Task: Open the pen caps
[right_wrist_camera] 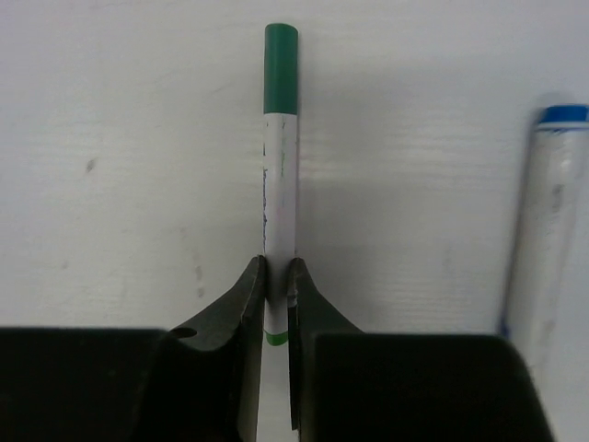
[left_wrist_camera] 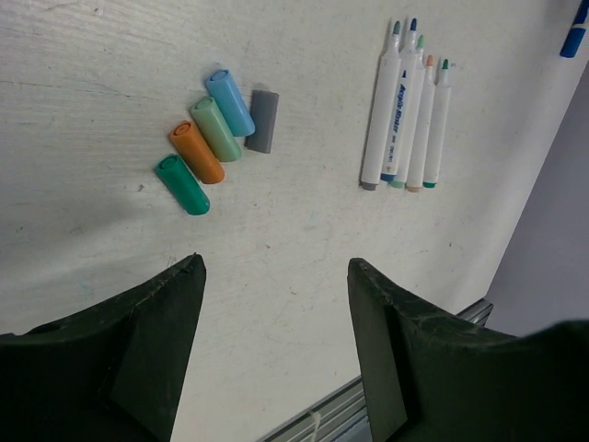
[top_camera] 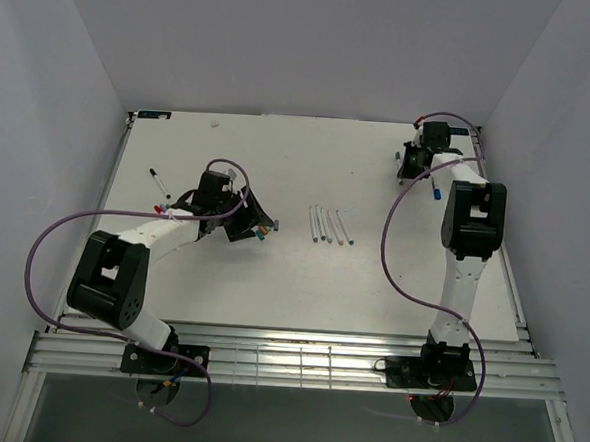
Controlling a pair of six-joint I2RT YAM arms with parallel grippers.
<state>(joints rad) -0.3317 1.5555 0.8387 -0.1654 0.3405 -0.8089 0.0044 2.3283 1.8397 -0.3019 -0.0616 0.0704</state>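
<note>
My right gripper (right_wrist_camera: 277, 272) is shut on the white barrel of a pen (right_wrist_camera: 280, 184) whose green cap (right_wrist_camera: 281, 69) is still on and points away from me; in the top view this gripper (top_camera: 411, 166) is at the far right back of the table. My left gripper (left_wrist_camera: 276, 267) is open and empty, hovering near several loose pen caps: teal (left_wrist_camera: 181, 184), orange (left_wrist_camera: 196, 152), light green (left_wrist_camera: 216, 129), blue (left_wrist_camera: 230, 102) and grey (left_wrist_camera: 262, 121). Several uncapped pens (left_wrist_camera: 405, 110) lie side by side to their right, and also show in the top view (top_camera: 330, 225).
A pen with a blue end (right_wrist_camera: 548, 221) lies right of the held pen; it also shows in the top view (top_camera: 436, 192). A black-capped pen (top_camera: 157, 181) lies at the left. The table's metal front rail (top_camera: 288, 341) runs along the near edge.
</note>
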